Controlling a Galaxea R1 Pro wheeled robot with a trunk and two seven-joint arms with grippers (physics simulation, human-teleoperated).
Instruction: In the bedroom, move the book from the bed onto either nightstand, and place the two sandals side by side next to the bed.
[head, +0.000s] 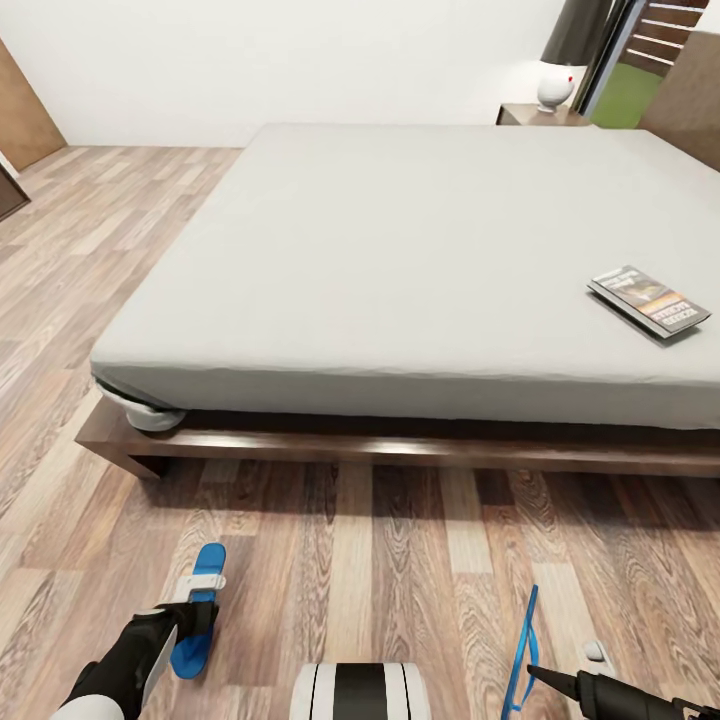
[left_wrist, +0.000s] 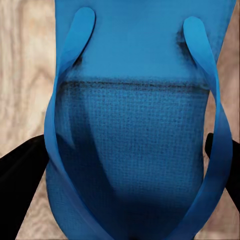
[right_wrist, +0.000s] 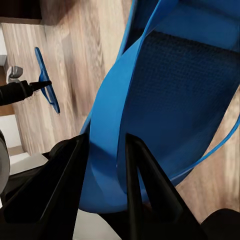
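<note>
wide open stretch of light brown wood-plank floor (head: 400, 560) between the two flat bright blue sandals (head: 200, 610), one flat at the left, one on edge (head: 522, 640) at the right. ahead, blocked low by the dark brown wooden platform frame (head: 400, 450) of the large bed, its corner jutting at the left. above it, broad bare pale grey mattress (head: 400, 260), interrupted near the right edge by a small dark-covered paperback book (head: 648, 300).

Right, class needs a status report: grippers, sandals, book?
Left gripper shut on left sandal. Right gripper shut on right sandal, edge-up. Book on bed.
</note>
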